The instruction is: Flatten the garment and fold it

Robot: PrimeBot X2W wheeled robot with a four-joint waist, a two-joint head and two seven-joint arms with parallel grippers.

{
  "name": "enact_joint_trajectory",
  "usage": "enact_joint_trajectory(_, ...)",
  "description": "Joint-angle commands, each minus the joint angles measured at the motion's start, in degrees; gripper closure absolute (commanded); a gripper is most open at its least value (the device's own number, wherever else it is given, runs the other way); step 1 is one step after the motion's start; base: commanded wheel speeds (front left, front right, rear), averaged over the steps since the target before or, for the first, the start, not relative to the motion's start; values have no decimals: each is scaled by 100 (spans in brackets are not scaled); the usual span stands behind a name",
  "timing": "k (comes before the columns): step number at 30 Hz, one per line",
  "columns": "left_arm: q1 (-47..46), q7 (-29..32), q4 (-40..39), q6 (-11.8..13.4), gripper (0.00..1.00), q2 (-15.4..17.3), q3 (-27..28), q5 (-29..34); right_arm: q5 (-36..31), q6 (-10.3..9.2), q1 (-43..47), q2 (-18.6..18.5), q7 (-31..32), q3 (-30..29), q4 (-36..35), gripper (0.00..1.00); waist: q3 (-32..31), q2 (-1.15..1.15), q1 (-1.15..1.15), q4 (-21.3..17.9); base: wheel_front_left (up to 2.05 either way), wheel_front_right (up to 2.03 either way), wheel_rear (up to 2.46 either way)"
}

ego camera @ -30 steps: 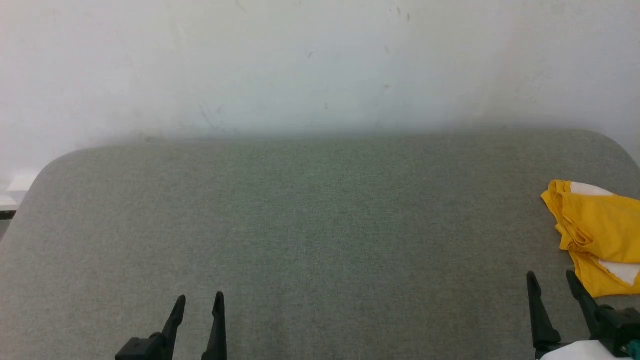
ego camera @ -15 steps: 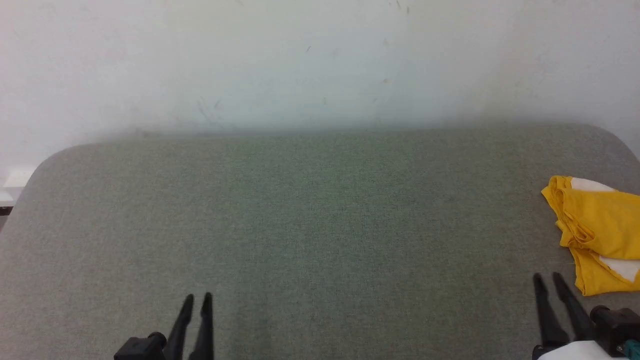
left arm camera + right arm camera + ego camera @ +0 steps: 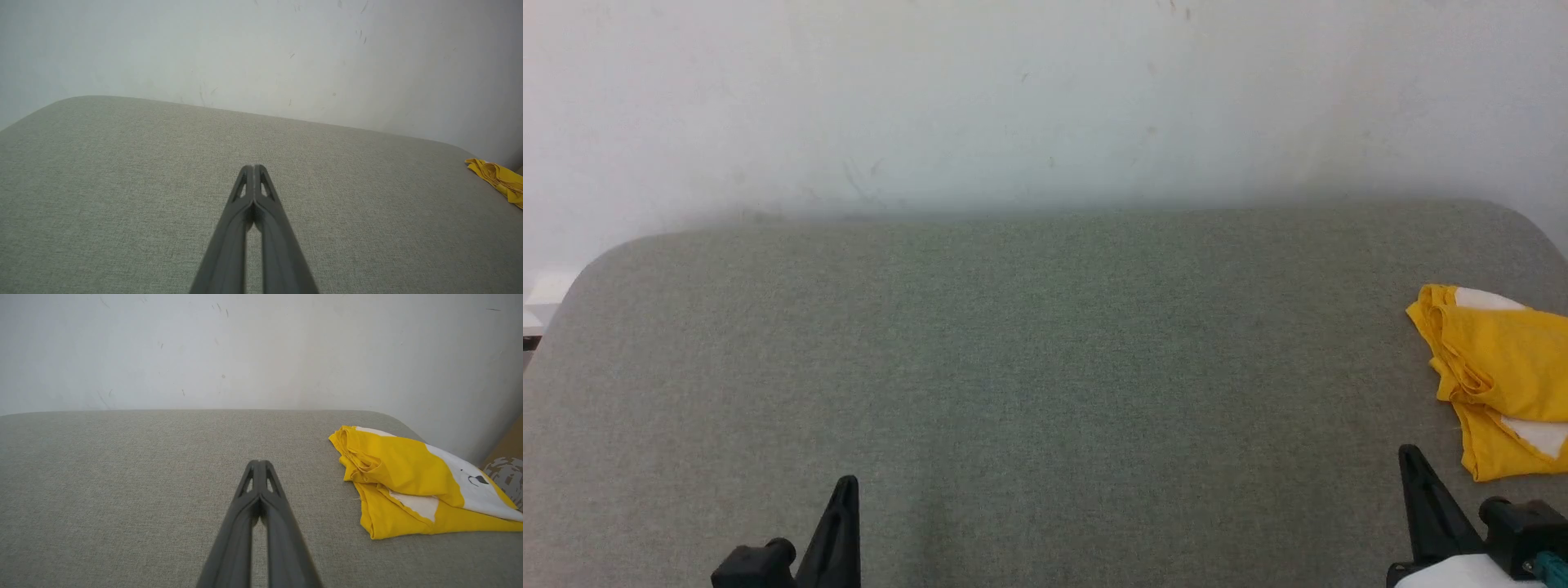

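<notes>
my left claw (image 3: 848, 483) and right claw (image 3: 1409, 454) have just pinched closed, both empty. the shirt (image 3: 1499, 376) lies bundled at the far right, near my right claw. nothing gripped, so i'd say no flattening's underway.

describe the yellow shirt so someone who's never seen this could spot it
Start at the wide grey fabric surface below the white wall and follow it to its right end. There, beyond the shut right gripper, the garment lies loosely bunched. It is bright yellow with white patches, the only vivid colour on the grey.
</notes>
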Motion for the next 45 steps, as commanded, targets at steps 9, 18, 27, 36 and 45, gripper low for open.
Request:
enact_joint_trajectory(9,-153,121,-12,-121,100,-117,155,254,-56,-2,-159,5,72,70,-31,100,22,0,-1,-11,0,0,0)
enact_joint_trajectory(18,-228,226,-19,-202,100,-207,273,446,-86,-3,-237,7,131,125,-46,100,44,0,-1,-22,0,0,0)
enact_joint_trajectory(27,-304,332,-25,-282,100,-296,390,638,-116,-4,-314,9,189,180,-61,100,66,0,-1,-34,0,0,0)
enact_joint_trajectory(36,-379,437,-31,-362,100,-386,507,830,-146,-4,-392,11,248,236,-76,100,87,0,-1,-45,0,0,0)
enact_joint_trajectory(45,-454,542,-37,-442,100,-476,625,1022,-176,-5,-469,13,306,291,-91,100,109,0,-1,-56,0,0,0)
